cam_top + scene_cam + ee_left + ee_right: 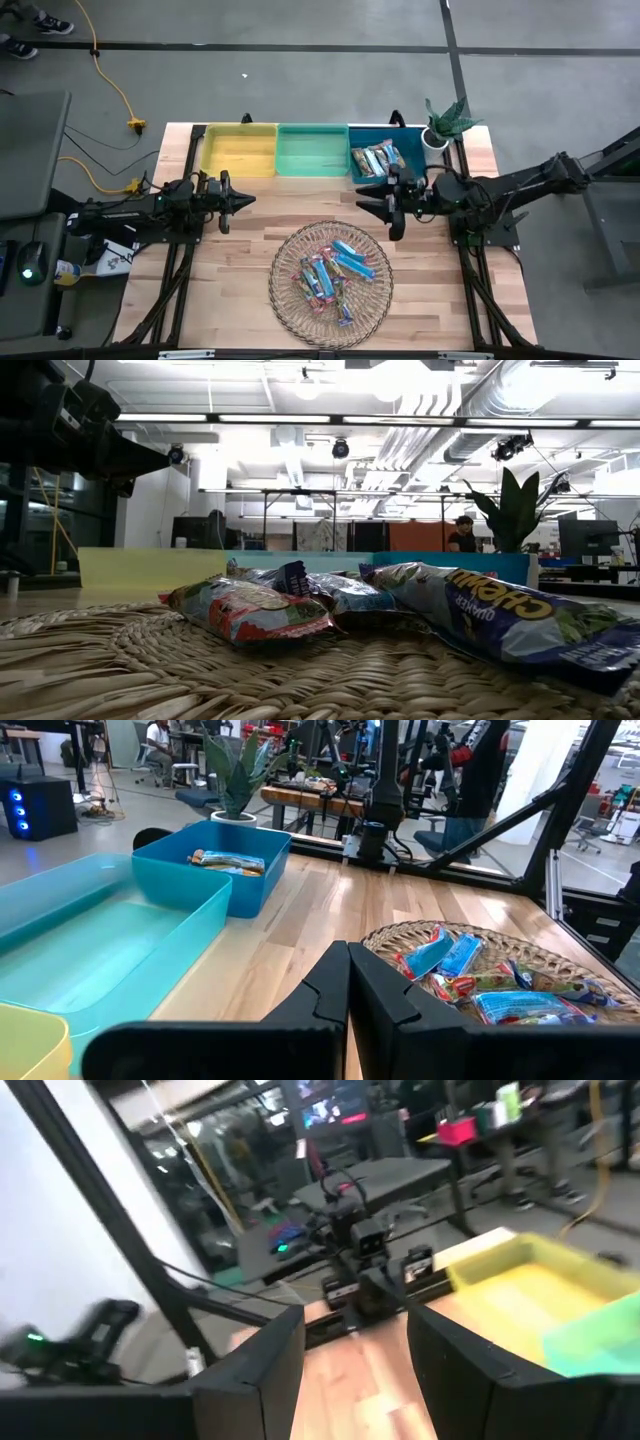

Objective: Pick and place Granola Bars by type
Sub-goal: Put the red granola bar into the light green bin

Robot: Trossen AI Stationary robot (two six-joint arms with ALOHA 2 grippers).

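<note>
Granola Bars point(250, 610) looked light and slippery (crinkly wrappers); you'd pinch across one's middle, right gripper point(392, 208) spread.

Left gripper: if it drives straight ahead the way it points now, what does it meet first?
Judging from the high view, the left gripper points across bare table at the right arm's base, so that comes first. Heights are unclear.

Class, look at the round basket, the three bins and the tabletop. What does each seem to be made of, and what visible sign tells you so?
Basket: likely woven wicker or straw; the low view shows tan braided strands.
Yellow bin, green bin and blue bin: probably plastic, with smooth, even-coloured walls and a slight sheen.
Tabletop: looks like pale wood with plank lines and grain; whether solid or laminate cannot be told.
</note>
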